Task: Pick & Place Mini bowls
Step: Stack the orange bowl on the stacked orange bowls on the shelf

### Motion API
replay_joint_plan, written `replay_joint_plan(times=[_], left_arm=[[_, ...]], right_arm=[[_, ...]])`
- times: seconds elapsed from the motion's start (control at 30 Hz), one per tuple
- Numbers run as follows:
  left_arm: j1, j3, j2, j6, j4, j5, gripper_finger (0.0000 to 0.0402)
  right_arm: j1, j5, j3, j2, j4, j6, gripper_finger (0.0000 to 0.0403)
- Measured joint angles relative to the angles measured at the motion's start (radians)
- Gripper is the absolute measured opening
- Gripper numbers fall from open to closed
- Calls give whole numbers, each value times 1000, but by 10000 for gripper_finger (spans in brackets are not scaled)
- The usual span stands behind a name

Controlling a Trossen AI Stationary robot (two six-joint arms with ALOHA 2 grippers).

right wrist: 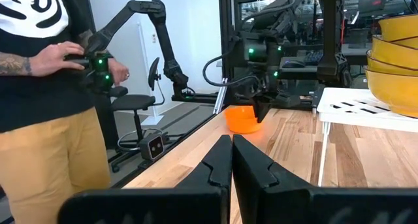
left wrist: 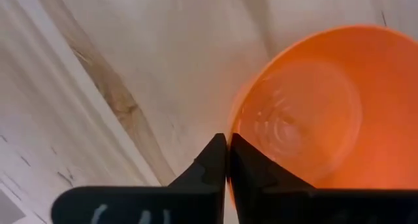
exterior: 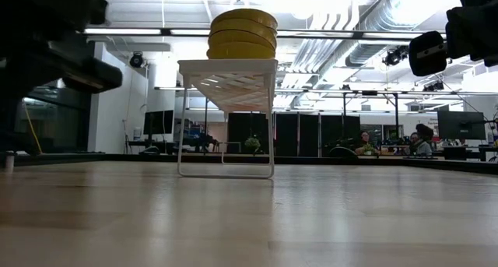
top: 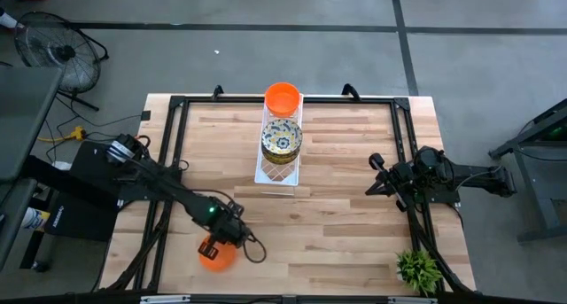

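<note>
A plain orange mini bowl (top: 221, 258) sits close to the table's near edge, left of centre; it also shows in the left wrist view (left wrist: 313, 113) and the right wrist view (right wrist: 240, 121). My left gripper (top: 213, 245) (left wrist: 226, 160) is over it and shut on it. A white lattice tray (top: 266, 173) (exterior: 226, 66) stands at the table's middle on thin legs. It carries another orange bowl (top: 283, 97) at its far end and a stack of floral bowls (top: 282, 137) (exterior: 241, 29). My right gripper (right wrist: 231, 152) waits shut near the right edge (top: 383, 175). My left gripper has the orange bowl by its rim (left wrist: 232, 129), which runs into the slit between the two fingers, one finger (left wrist: 251, 168) on the inner side and one outside. The fingers come down from above. Whether the bowl's base is on the table, I cannot tell.
A small green plant (top: 416, 268) stands at the near right corner. A black frame (top: 177, 105) runs around the tabletop. Bare wood lies between the tray and both arms. A person (right wrist: 46, 87) stands beyond the table's near side, handling a control arm.
</note>
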Motion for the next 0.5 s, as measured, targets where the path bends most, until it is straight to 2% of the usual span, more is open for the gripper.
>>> replay_joint_plan(times=[0.13,0.37,0.5], left_arm=[[44,-1,-41,8,-10,22,3],[158,15,-248,-65,-160,98,2],[254,44,-374,-163,-286,47,1]], right_arm=[[0,0,0,0,0,0,0],[0,0,0,0,0,0,0],[0,0,0,0,0,0,0]])
